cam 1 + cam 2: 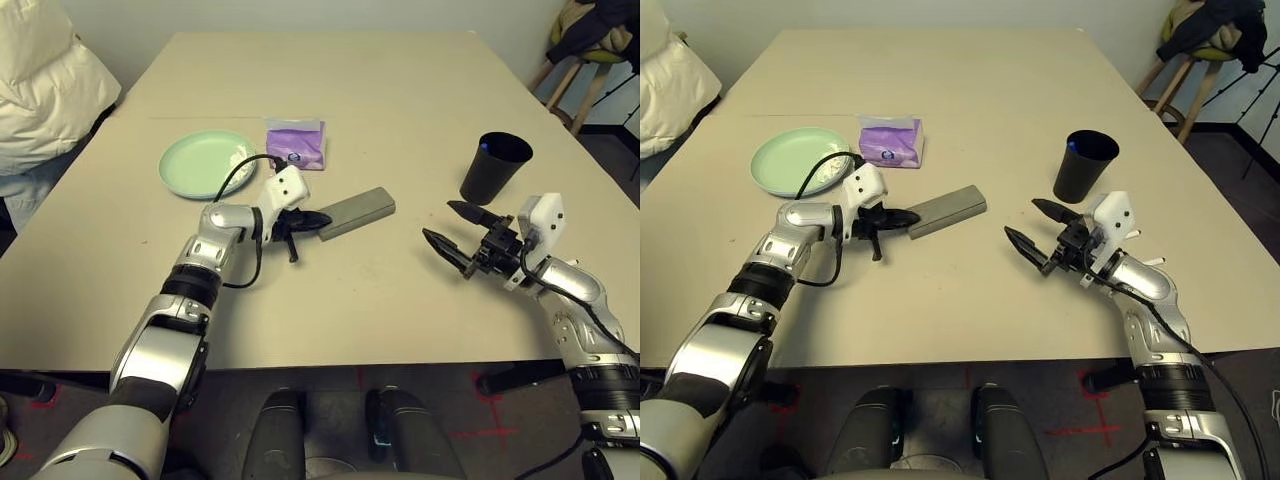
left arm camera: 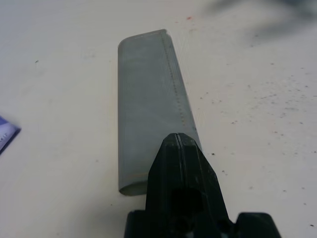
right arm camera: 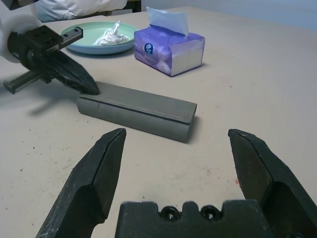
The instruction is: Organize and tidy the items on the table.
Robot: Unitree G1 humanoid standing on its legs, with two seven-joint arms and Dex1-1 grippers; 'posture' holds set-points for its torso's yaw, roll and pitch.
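We find the glasses case [image 1: 357, 213] lying on the desk [image 1: 400, 110], its long axis running from 8 to 2 o'clock. The left hand [image 1: 306, 221], fingers pressed together and gripping nothing, touches its 8 o'clock end. The right hand [image 1: 452, 232] waits at the case's 4 o'clock, fingers spread, empty.

I see a pale wall [image 1: 300, 12] behind the bench [image 1: 400, 90]. At the far right a wooden stool [image 1: 575, 75] carries heaped dark clothes [image 1: 600, 25]. A white puffy coat [image 1: 45, 85] lies at left. The dark floor [image 1: 470, 420] bears red tape marks [image 1: 490, 432].
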